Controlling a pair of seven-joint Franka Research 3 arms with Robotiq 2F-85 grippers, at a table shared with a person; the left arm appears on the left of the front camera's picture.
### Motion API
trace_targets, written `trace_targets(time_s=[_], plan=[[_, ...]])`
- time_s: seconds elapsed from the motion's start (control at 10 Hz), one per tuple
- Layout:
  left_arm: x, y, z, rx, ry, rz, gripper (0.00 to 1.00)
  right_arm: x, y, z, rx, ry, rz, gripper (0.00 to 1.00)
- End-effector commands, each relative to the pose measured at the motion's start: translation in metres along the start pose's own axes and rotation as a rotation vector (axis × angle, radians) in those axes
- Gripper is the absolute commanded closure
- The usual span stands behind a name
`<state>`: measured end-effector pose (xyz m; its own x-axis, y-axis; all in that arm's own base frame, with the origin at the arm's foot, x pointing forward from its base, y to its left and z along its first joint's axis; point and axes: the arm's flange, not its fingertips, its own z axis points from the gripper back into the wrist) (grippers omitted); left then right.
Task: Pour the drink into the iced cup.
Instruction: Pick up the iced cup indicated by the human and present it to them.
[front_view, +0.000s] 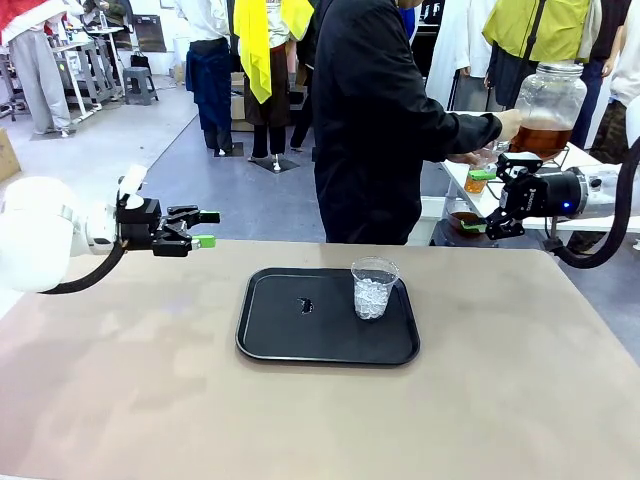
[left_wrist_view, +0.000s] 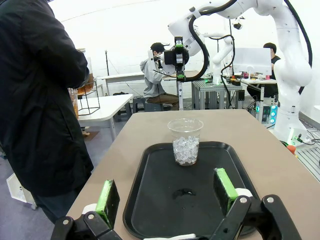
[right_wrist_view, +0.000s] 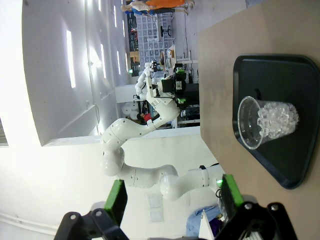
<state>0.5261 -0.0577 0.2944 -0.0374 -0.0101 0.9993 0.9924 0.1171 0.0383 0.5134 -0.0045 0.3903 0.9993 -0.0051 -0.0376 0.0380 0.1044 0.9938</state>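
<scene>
Amber-brown drink (front_view: 541, 138) fills the lower part of a clear glass jar (front_view: 550, 90) at the upper right of the front view, beyond the far edge of the desk (front_view: 120, 380). A person's hand (front_view: 507, 124) touches the jar's side. The iced cup (front_view: 374, 288) stands upright on the right part of the black tray (front_view: 270, 330) at frame centre. My left jaws hang wide open and empty at the left edge. My right jaws, likewise spread with nothing between them, sit just below the jar at the right.
</scene>
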Motion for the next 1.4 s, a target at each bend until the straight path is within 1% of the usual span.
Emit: trace_targets(time_s=[0.0,1.3], plan=[[0.0022,0.0017,-0.0008,0.0,-0.003,0.005,0.0,-0.0006,0.0014,-0.0002,0.0,-0.003,0.002,0.0],[0.0022,0.0017,-0.0008,0.0,-0.003,0.005,0.0,-0.0006,0.0014,-0.0002,0.0,-0.003,0.002,0.0]])
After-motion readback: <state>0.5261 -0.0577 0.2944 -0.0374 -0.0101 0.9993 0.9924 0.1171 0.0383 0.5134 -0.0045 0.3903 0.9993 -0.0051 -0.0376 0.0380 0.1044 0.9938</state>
